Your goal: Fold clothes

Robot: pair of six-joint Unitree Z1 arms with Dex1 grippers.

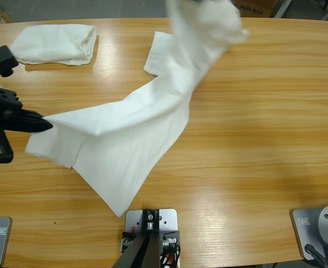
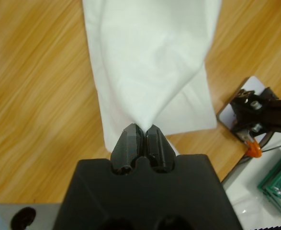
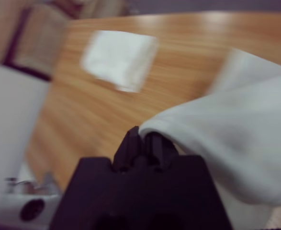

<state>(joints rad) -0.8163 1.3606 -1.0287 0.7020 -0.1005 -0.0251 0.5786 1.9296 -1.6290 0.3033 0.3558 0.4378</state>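
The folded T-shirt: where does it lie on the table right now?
In the high view, the folded T-shirt lies flat at the table's far left corner, apart from the T-shirt both grippers hold.

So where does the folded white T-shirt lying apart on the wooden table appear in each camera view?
High view: the folded white cotton T-shirt lies at upper left, near the table's far edge.
Left wrist view: not in it.
Right wrist view: a blurred pale patch at upper left.
Shared landmark: the long white T-shirt being lifted, which shows in all three views.
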